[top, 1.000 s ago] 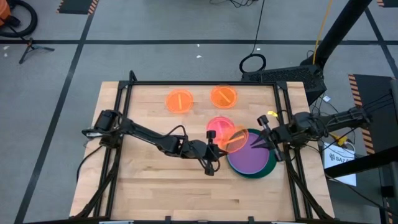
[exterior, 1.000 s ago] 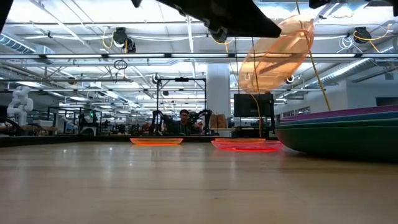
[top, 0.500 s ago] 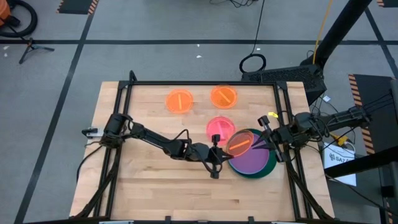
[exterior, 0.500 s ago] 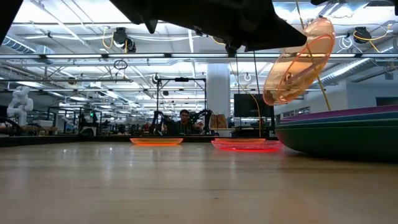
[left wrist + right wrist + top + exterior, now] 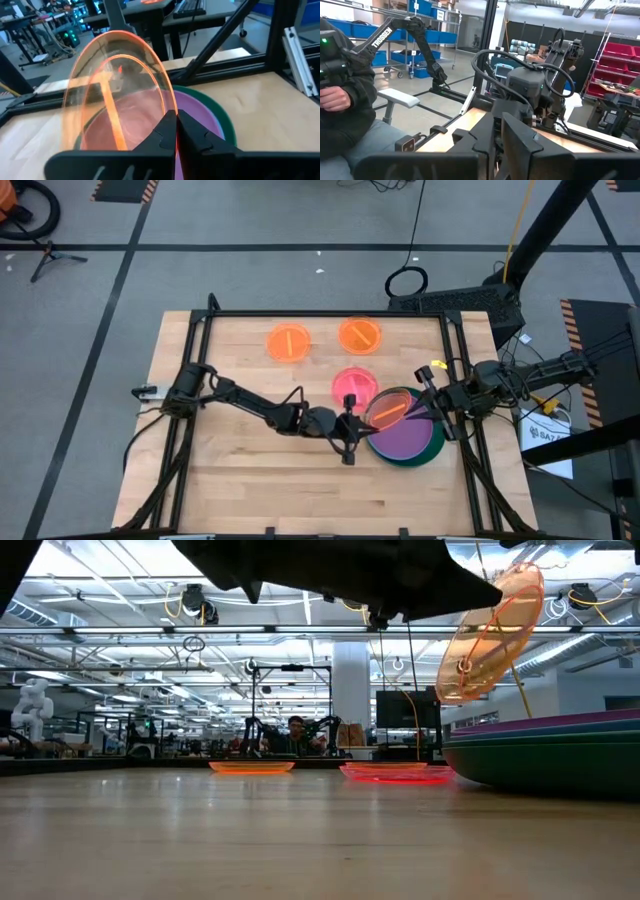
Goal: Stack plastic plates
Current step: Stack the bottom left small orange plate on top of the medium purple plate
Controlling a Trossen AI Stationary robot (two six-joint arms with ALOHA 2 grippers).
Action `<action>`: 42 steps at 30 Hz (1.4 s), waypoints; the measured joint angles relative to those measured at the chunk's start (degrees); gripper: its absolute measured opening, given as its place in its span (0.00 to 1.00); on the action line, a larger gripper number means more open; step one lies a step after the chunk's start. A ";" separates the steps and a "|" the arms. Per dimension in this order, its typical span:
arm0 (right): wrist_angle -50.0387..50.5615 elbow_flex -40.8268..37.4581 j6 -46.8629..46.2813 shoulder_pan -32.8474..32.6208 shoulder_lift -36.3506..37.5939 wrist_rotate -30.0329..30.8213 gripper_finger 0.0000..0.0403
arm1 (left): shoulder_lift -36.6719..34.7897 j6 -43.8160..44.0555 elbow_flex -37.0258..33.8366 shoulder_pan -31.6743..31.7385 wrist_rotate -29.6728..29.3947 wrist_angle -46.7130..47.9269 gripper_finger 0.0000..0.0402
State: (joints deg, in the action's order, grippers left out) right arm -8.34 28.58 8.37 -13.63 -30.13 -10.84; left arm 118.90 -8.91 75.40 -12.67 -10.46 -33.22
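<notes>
My left claw (image 5: pixel 352 417) is clamped on the rim of a small translucent orange plate (image 5: pixel 386 411), holding it steeply tilted, almost on edge, in the air over the far-left part of the stack; in the left wrist view its fingers (image 5: pixel 167 131) press together on the plate's lower edge, and the plate (image 5: pixel 117 95) stands up in front of them. The stack (image 5: pixel 408 438) lies on the right side of the tabletop (image 5: pixel 250 480); a purple plate (image 5: pixel 405 435) lies on top of it, with a dark green plate (image 5: pixel 432 450) showing as a rim around and beneath it. From the low view the held orange plate (image 5: pixel 490 635) hangs clear above the stack's edge (image 5: pixel 545 755), not touching it.

A pink plate (image 5: pixel 353 385) lies flat on the tabletop just beside the stack, toward the far side; two more orange plates lie flat near the far edge, one to the left (image 5: pixel 288 342) and one to the right (image 5: pixel 360 335), apart from each other and well apart from the stack.

My right claw (image 5: pixel 428 402) waits at the right side of the tabletop, by the stack's far-right edge; in the right wrist view its fingers (image 5: pixel 512 135) stand closed together on nothing. A seated person (image 5: pixel 342 95) in a dark sleeve shows beyond the tabletop.
</notes>
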 joint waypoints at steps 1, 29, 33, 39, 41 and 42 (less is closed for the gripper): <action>0.00 0.00 0.03 0.00 0.02 0.01 0.08 | 0.09 0.07 -0.01 0.13 0.00 0.08 0.01; 1.33 0.00 0.03 0.00 0.02 0.01 0.08 | 1.94 3.73 0.00 0.54 2.67 0.47 0.06; 1.36 0.00 0.03 0.00 0.02 0.01 0.08 | 1.91 4.13 0.00 0.60 2.67 0.58 0.06; 1.49 0.00 0.03 0.00 0.00 0.01 0.08 | 1.91 4.65 0.00 0.60 2.66 0.60 0.12; 1.65 0.00 0.03 0.00 0.02 0.01 0.08 | 1.91 4.97 0.00 0.62 2.63 0.60 0.17; 1.72 0.00 0.03 0.00 0.02 0.01 0.08 | 1.91 4.96 0.00 0.62 2.58 0.59 0.20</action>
State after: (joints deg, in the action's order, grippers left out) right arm -6.62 28.58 8.40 -13.63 -30.11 -10.83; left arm 120.81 -3.95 75.40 -12.05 -7.88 -32.63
